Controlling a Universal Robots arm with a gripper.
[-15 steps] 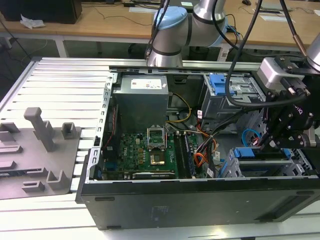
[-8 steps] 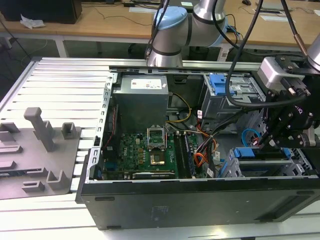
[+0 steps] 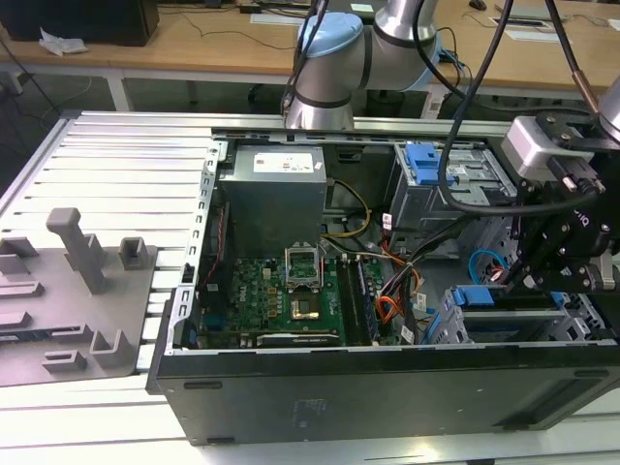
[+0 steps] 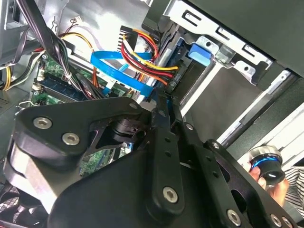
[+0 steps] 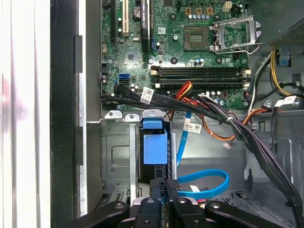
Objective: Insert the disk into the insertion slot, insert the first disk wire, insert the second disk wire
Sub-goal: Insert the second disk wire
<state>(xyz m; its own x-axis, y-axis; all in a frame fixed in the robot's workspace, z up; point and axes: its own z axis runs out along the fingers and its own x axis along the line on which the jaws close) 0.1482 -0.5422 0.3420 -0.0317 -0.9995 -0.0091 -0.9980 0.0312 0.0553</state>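
At the exterior view's right of the open case, the disk was judged seated in the insertion slot, with the gripper closed on the second disk wire, whose plug seating couldn't be told.

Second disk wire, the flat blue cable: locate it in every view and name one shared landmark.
Exterior view: the blue cable loops inside the case at the exterior view's right, beside the blue carrier.
Second wrist view: the cable crosses the red-yellow wires.
First wrist view: it curves beside the carrier.
Shared landmark: the blue carrier.
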